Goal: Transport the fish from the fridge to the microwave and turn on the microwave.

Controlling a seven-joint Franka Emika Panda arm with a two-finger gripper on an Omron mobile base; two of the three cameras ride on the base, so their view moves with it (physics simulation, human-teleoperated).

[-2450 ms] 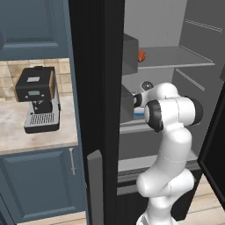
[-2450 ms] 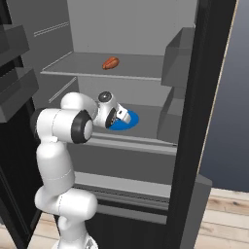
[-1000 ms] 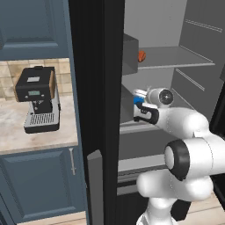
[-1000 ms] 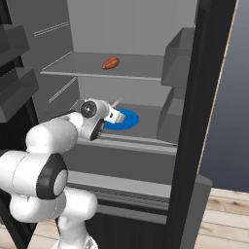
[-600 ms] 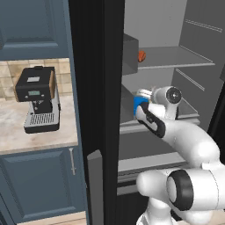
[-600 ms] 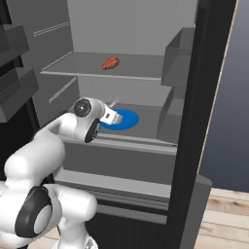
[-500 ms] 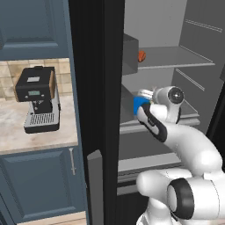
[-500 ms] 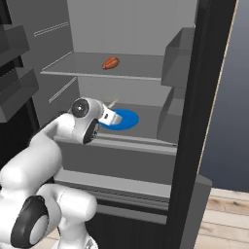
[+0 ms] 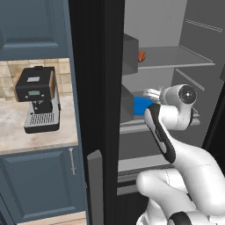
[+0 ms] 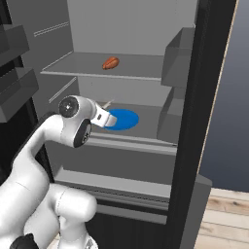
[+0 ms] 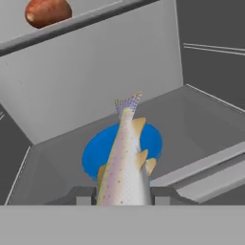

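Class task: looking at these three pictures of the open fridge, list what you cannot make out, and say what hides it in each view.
- Head of the pale speckled fish: hand view, cut off at the bottom between the jaws.
- Round blue plate: left base view, partly behind the white arm.
- Small orange-red item: left base view, partly behind a grey door bin.

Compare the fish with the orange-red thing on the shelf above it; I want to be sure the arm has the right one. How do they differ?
The fish is long, slim and pale with speckles and fins; the orange-red item is short, rounded and plain. The fish sits between the fingers of the gripper, over the blue plate; the orange-red item lies alone on the upper shelf. Both are inside the fridge.
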